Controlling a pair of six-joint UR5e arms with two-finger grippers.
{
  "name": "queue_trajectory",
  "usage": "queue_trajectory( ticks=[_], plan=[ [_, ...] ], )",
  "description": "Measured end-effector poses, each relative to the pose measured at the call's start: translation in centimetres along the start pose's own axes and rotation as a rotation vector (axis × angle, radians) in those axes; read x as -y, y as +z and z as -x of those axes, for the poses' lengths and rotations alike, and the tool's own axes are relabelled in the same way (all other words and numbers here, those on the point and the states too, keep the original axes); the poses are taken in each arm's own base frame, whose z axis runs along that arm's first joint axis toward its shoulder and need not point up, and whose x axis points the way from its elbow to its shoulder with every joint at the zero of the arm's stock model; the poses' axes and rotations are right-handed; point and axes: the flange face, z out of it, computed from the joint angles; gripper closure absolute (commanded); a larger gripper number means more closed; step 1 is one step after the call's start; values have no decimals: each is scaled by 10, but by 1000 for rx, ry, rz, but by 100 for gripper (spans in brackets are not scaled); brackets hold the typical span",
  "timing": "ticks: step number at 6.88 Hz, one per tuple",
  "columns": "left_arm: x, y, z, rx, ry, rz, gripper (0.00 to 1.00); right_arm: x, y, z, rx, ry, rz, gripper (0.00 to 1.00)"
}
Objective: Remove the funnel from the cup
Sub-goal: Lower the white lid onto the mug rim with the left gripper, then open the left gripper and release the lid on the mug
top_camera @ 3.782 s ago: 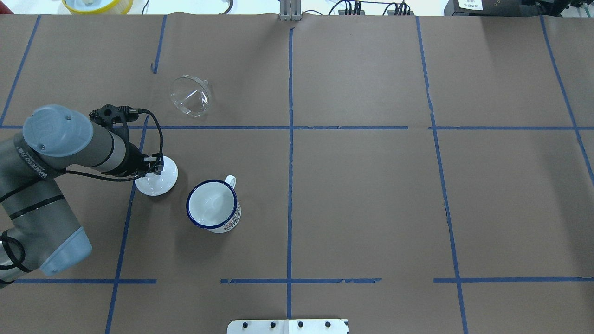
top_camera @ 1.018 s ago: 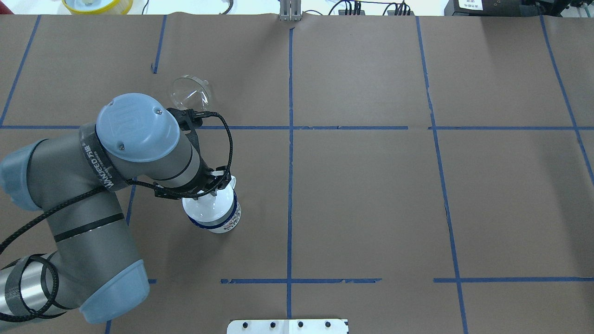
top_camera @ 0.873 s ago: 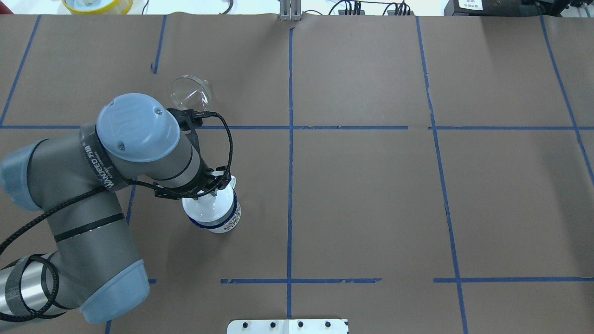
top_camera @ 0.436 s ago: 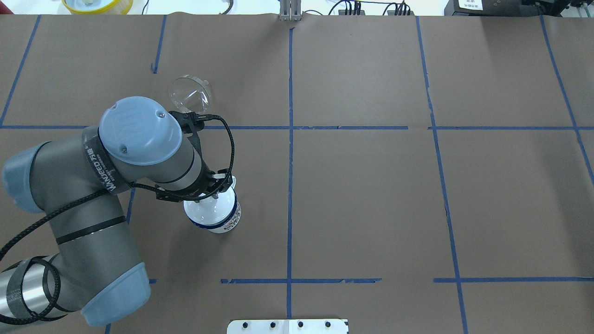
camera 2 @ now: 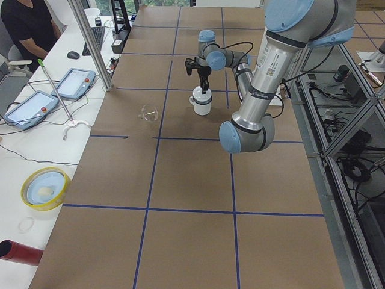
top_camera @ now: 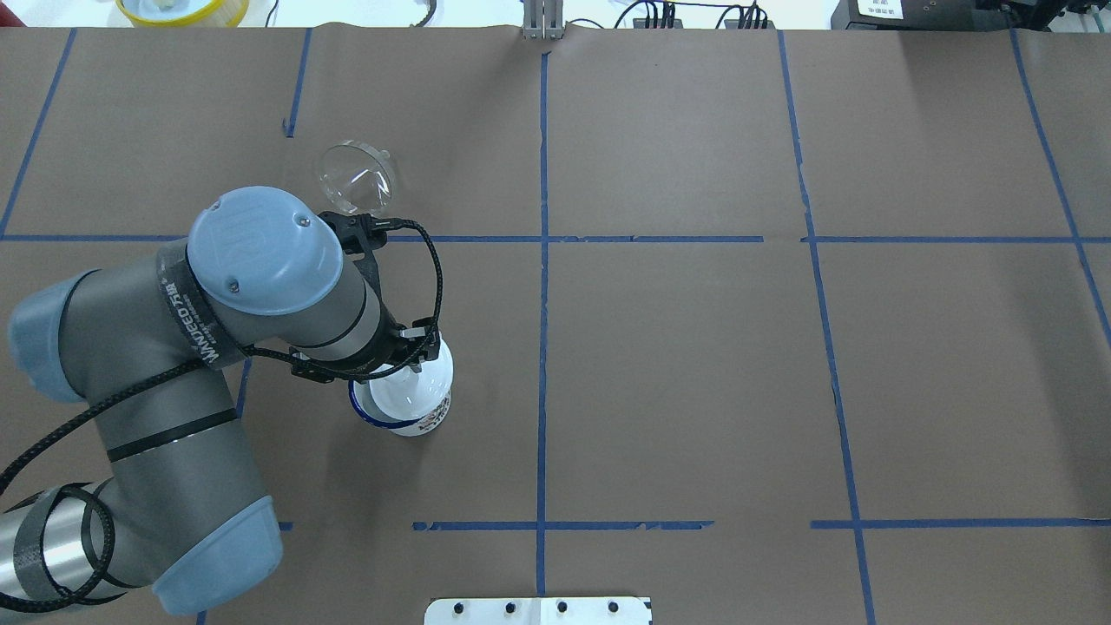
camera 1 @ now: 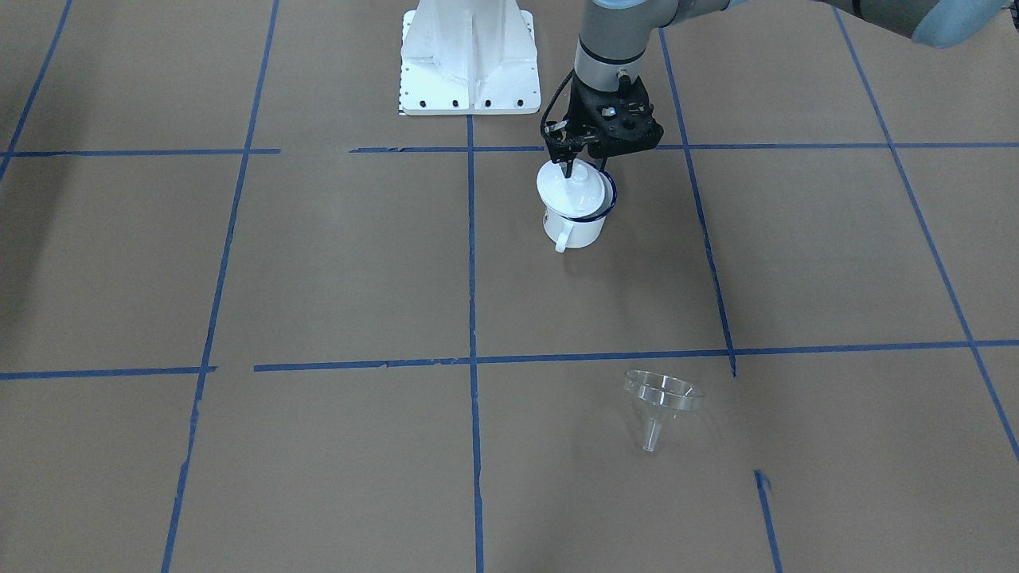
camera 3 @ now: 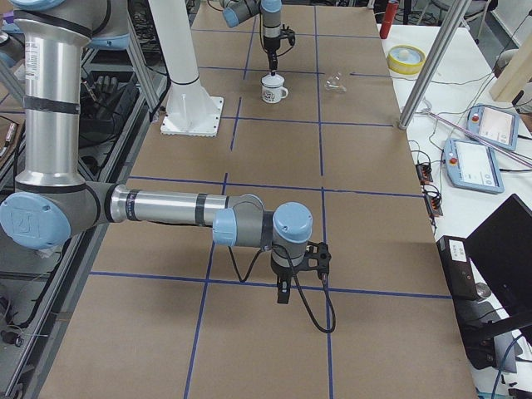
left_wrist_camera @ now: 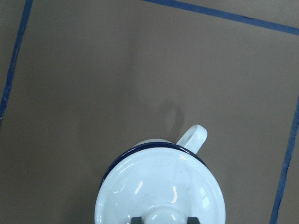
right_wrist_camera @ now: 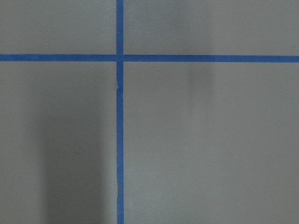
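We see a table [top_camera: 694, 347] covered in brown paper [top_camera: 937, 391], marked into squares by blue tape lines [top_camera: 542, 347]. A white cup [camera 1: 575, 227] with a dark blue rim stands on it in a square on the robot's left, its handle turned away from the robot. In the next square out, well apart from it, a clear funnel [camera 1: 661, 398] lies tipped on its side. A white base plate [camera 1: 470, 72] sits at the robot's edge.

I see the funnel [camera 1: 662, 398] alone on the table [camera 1: 318, 263], open on every side; the lid [camera 1: 567, 191] and left gripper [camera 1: 575, 165] cover the cup's [camera 1: 575, 227] mouth.
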Motion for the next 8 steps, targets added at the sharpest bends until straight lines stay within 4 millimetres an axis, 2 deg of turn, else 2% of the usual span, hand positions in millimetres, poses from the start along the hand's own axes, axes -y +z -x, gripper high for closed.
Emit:
queue_trajectory(
  ticks=[5,8],
  plan=[
    [0,-4,0,-9,6,-6,0,0,0,0,0,0,0,0],
    [-1,-16,-7,-36,11,-11,0,0,0,0,0,0,0,0]
  ],
)
